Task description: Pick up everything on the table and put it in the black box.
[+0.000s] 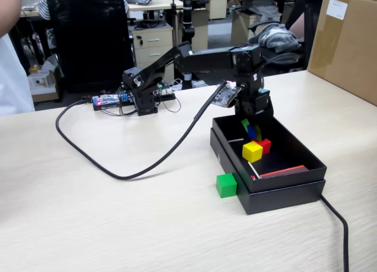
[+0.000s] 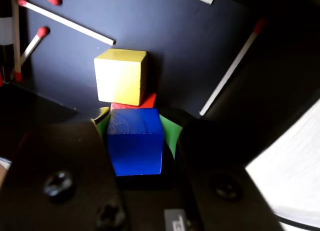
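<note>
Gripper (image 2: 135, 141) grasped blue cube (image 2: 135, 147) between green-padded fingers (image 2: 169, 133), held over black box (image 1: 306, 160). Yellow cube (image 1: 252, 151) and red cube (image 1: 264, 145) lay touching inside box among matches (image 2: 67, 22). Green cube (image 1: 226, 185) sat on table (image 1: 118, 219), just beside box wall

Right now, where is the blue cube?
The blue cube sits between the jaws of the gripper, over the far end of the black box, just behind the yellow cube and red cube in the fixed view.
</note>
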